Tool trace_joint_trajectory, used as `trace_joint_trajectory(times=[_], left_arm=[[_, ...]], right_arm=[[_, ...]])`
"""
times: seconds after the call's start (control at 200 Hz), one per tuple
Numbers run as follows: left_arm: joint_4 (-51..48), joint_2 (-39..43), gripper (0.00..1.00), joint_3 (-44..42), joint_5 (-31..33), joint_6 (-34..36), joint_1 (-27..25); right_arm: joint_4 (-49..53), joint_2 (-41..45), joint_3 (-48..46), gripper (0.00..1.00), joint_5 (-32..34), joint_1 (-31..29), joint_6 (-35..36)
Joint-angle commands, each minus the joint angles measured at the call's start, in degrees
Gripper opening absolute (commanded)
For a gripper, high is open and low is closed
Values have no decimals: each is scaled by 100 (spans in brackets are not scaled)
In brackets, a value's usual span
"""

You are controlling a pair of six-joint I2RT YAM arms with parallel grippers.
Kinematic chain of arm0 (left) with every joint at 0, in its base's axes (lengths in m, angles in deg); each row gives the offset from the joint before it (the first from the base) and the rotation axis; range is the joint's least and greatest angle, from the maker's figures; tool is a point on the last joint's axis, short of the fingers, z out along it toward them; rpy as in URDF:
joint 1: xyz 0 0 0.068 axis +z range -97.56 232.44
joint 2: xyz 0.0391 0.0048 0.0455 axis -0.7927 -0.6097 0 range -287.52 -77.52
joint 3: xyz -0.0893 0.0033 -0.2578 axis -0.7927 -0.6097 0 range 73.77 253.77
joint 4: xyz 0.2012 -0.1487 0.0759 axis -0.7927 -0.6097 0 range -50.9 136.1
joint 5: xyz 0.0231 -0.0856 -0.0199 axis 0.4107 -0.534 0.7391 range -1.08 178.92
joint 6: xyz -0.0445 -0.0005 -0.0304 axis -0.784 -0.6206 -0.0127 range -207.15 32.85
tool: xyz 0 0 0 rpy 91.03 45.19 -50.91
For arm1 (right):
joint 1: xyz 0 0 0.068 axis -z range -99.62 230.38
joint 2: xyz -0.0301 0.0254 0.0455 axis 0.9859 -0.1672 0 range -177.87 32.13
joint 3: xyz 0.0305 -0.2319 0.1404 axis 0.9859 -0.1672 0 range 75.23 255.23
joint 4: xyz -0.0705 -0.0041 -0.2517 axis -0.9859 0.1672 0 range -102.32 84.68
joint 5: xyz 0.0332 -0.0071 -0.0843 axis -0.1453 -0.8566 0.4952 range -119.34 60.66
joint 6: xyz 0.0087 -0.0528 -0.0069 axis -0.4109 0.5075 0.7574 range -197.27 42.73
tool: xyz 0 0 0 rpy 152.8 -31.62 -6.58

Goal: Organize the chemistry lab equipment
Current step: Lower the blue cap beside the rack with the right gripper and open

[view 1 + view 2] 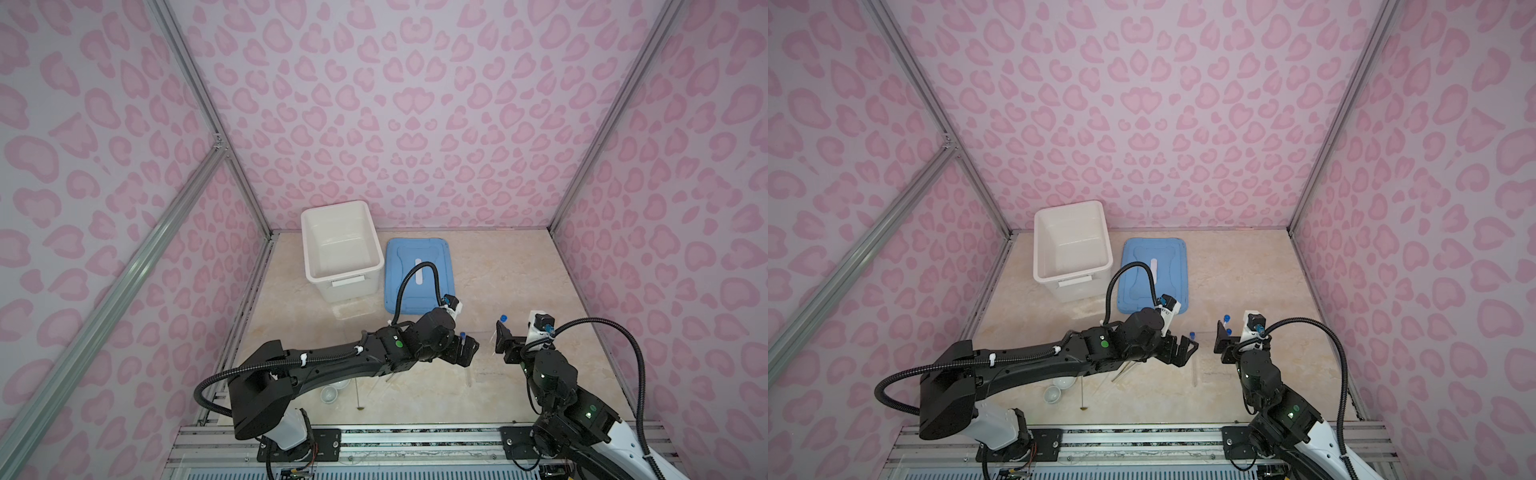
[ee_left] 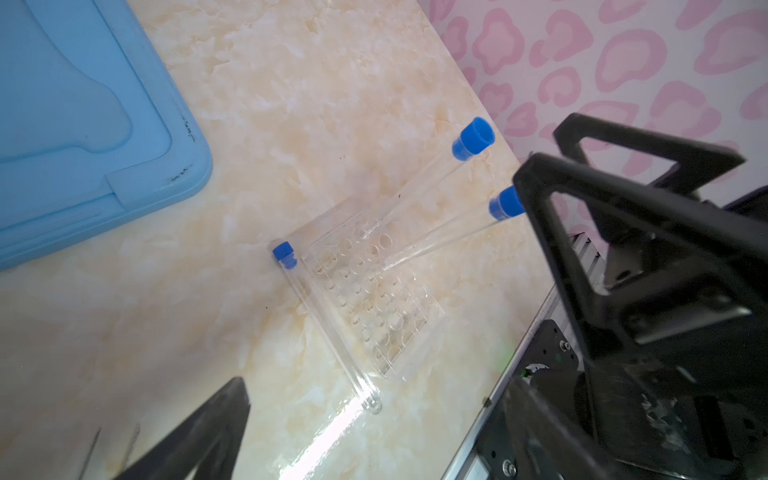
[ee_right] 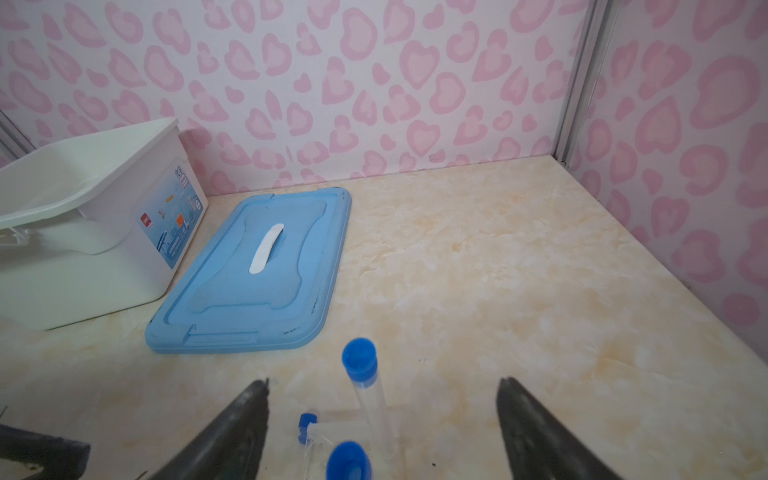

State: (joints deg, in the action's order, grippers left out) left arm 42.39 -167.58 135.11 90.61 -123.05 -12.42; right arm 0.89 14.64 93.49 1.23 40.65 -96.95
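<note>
1. Toward the front right of the marbled tabletop (image 1: 519,270), the clear rack (image 2: 374,307) sits between the two arms.
2. A leaning tube (image 2: 415,191), long, clear and blue-capped, stands in the rack with its cap in plain view.
3. A second leaning tube (image 2: 440,237) stands in the rack near it, its cap partly hidden behind a black finger of the right gripper.
4. A third tube (image 2: 327,328) lies flat on the table along the rack's edge. Whether it touches the rack, I cannot tell.
5. The right gripper (image 3: 383,382) is spread wide, a finger on either side of the standing tubes, gripping nothing.
6. The left gripper (image 1: 466,352) is likewise wide apart and holds nothing; in a top view it covers part of the third tube.
7. Near the left arm's base sit two small white round dishes: a front dish (image 1: 329,395) in full view and a rear dish (image 1: 343,384) half hidden under the arm.
8. Just beside them lie the long thin rod (image 1: 358,388) and the metal tweezers (image 1: 1123,372).
9. At the back, a white bin (image 1: 345,277) stands beside a blue lid (image 1: 409,253) lying flat.
</note>
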Motion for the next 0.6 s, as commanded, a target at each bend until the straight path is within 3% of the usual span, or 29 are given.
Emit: trace_joint_trajectory(times=[0.0, 0.25, 0.345, 0.595], left_arm=[[-261, -83, 98, 148, 162, 91, 0], [-1120, -640, 98, 683, 86, 183, -9], [-1538, -1022, 100, 1026, 41, 243, -18], [-2196, -1843, 86, 1804, 122, 273, -94]], right_arm=[[305, -76, 390, 98, -311, 275, -346], [1178, -1492, 2125, 98, -2086, 1447, -722], [1605, -1915, 2573, 98, -2223, 1767, -1114], [1746, -1938, 2701, 98, -2705, 2177, -1271]])
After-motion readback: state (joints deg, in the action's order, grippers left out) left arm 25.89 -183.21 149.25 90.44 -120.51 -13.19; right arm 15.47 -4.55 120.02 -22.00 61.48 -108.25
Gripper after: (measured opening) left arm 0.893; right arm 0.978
